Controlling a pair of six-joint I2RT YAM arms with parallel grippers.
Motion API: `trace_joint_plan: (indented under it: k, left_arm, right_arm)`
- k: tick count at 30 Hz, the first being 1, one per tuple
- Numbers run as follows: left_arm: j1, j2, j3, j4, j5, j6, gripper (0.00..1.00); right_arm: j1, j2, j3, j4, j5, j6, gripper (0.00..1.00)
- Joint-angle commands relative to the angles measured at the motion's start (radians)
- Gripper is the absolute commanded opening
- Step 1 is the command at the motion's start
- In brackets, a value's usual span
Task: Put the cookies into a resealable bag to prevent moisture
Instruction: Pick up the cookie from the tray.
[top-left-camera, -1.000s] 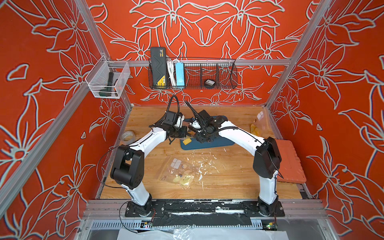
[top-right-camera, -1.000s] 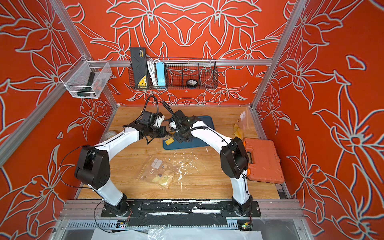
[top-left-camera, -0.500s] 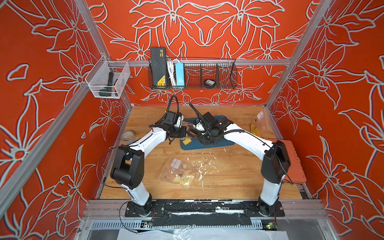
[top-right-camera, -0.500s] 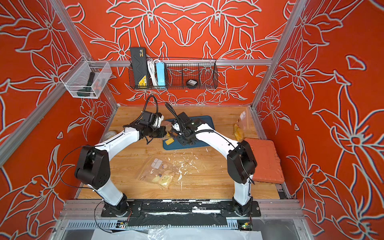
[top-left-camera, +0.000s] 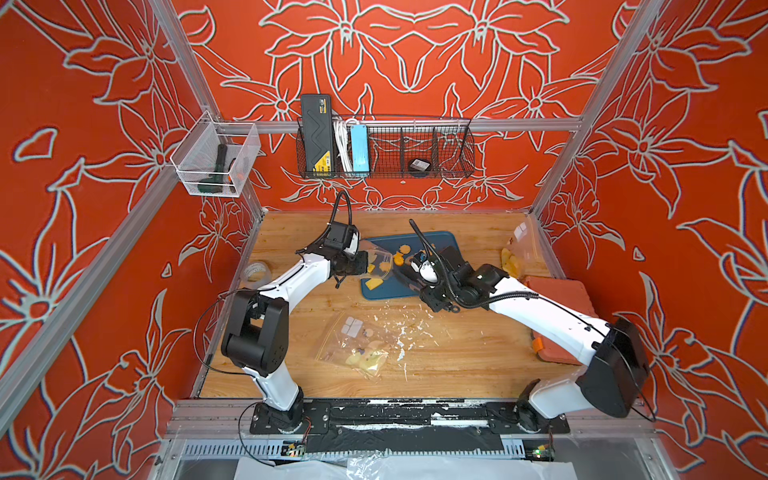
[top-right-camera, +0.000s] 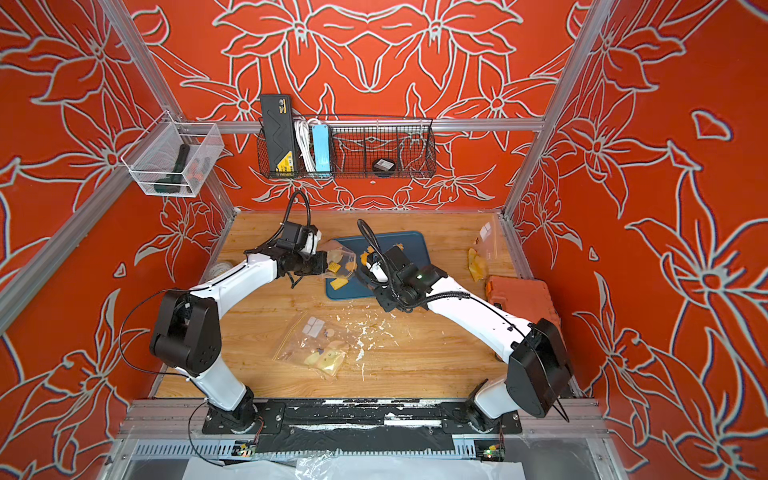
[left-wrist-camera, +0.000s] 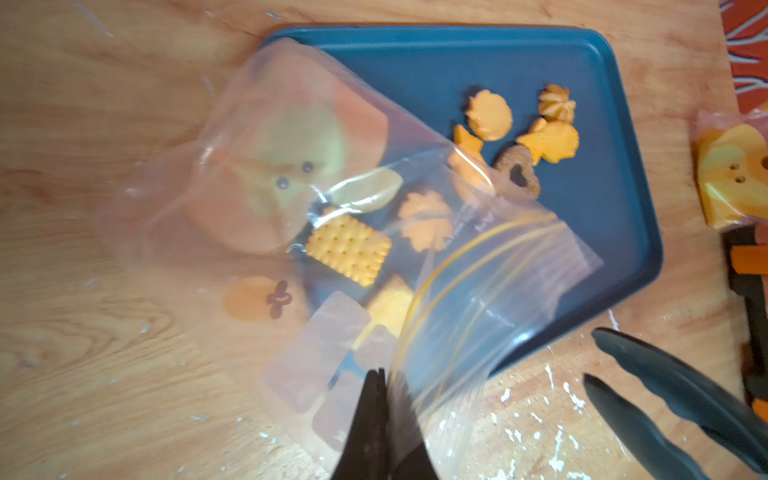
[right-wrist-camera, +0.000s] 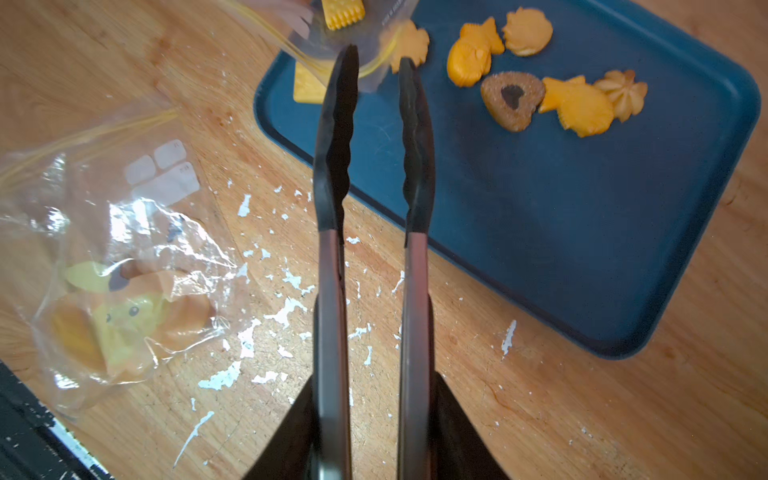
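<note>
Left gripper (left-wrist-camera: 376, 376): closed on one edge of the bag (left-wrist-camera: 291, 137), near its yellow zip line.
Bag: clear, printed with a yellow cartoon animal; it hangs tilted over the near-left corner of the tray (left-wrist-camera: 415, 62), with its mouth toward the right arm.
Right gripper (right-wrist-camera: 374, 415): clamped around the tongs (right-wrist-camera: 332, 166), holding them near their handle end.
Tongs: the two black tips stand a little apart, a narrow gap, with nothing between them. The tips are close to the bag mouth; I cannot tell if they touch it.
Cookies (right-wrist-camera: 513, 99): five lie bare on the tray, close together: two fish, a shell, a brown heart and a rosette. A square one is inside the bag. A flower one shows through the plastic; inside or under, I cannot tell. Another square one lies on the tray under the bag.
Table (top-left-camera: 457, 357): wood, with white flakes in front of the tray.
Second bag (top-left-camera: 357, 345): flat on the table, nearer the arm bases, well apart from the tray.
</note>
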Motion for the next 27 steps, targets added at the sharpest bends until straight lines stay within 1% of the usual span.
trace_joint_plan:
  k: [1, 4, 16, 20, 27]
  left_arm:
    - [0.025, -0.047, -0.014, 0.006, -0.045, -0.021, 0.0]
    - [0.036, -0.054, -0.019, 0.011, -0.051, -0.027, 0.0]
    - [0.05, -0.06, -0.022, 0.014, -0.051, -0.036, 0.0]
    - [0.05, -0.06, -0.022, 0.014, -0.045, -0.035, 0.0]
    - [0.05, -0.057, -0.021, 0.014, -0.042, -0.034, 0.0]
  right_arm:
    - [0.001, 0.013, -0.026, 0.071, 0.027, 0.041, 0.4]
    - [-0.001, 0.052, -0.021, 0.096, 0.029, 0.044, 0.41]
    - [-0.024, 0.296, 0.142, 0.099, 0.048, 0.018, 0.48]
    - [-0.031, 0.347, 0.191, 0.087, 0.059, 0.013, 0.48]
    - [-0.043, 0.431, 0.276, 0.07, 0.036, -0.009, 0.49]
